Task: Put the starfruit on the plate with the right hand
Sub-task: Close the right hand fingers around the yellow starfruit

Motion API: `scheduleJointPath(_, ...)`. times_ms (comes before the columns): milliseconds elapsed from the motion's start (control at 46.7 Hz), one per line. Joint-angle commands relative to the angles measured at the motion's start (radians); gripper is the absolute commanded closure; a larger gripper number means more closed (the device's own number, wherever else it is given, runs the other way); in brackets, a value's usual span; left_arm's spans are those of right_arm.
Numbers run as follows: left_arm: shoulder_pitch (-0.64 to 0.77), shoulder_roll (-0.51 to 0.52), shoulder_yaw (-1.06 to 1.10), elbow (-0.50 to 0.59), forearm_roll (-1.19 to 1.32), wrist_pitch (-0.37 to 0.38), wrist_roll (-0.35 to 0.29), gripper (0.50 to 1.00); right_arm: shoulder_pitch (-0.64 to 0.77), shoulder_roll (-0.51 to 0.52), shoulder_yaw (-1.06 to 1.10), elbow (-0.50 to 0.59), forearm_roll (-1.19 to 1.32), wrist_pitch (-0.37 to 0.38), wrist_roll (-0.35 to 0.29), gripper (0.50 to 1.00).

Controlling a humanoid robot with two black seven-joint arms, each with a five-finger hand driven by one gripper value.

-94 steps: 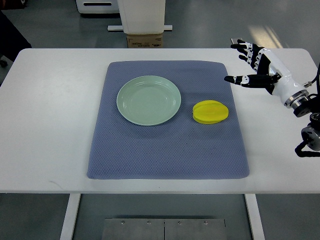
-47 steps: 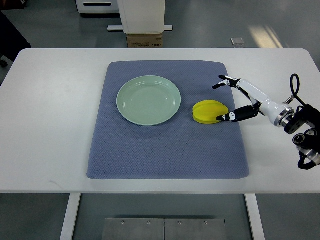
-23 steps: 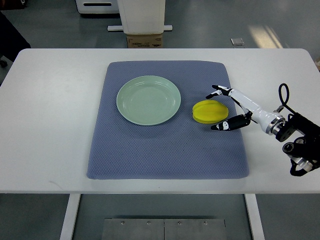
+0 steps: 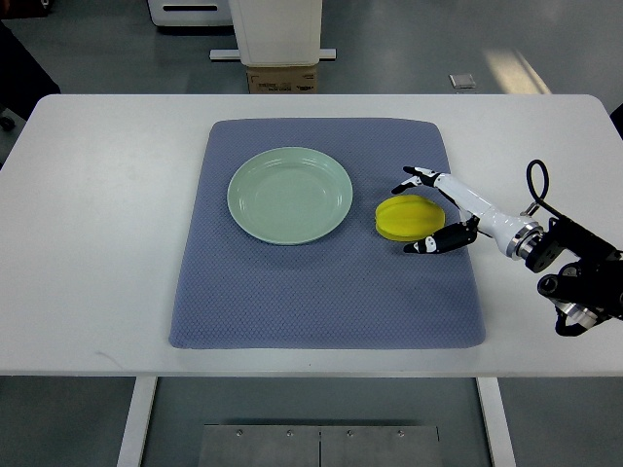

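Note:
A yellow starfruit (image 4: 407, 217) lies on the blue-grey mat (image 4: 326, 282), to the right of the pale green plate (image 4: 290, 194). My right hand (image 4: 416, 210) comes in from the right edge and is spread around the starfruit's right side. Its fingers (image 4: 414, 176) reach past the fruit's far edge and the thumb (image 4: 433, 242) lies at its near edge. The fingers are open and not closed on the fruit. The plate holds nothing. The left arm is out of view.
The mat lies on a white table (image 4: 88, 243). A cardboard box (image 4: 281, 78) and a white stand base (image 4: 276, 34) sit on the floor beyond the table's far edge.
My right hand has come down from the table's far right corner and moved left to the starfruit, its open fingers now bracketing the fruit. The starfruit and plate have not moved.

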Motion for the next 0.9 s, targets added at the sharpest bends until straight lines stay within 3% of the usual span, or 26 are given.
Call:
scheduleJointPath(0,0.000,0.000,0.000,0.000,0.000,0.000,0.000,0.500,0.005,0.007,-0.007,-0.003,0.000,0.001,0.000,0.507)
scheduleJointPath(877,0.000,0.000,0.000,0.000,0.000,0.000,0.000,0.500,0.036,0.045,-0.069,-0.042,0.000,-0.001,-0.007,0.534)
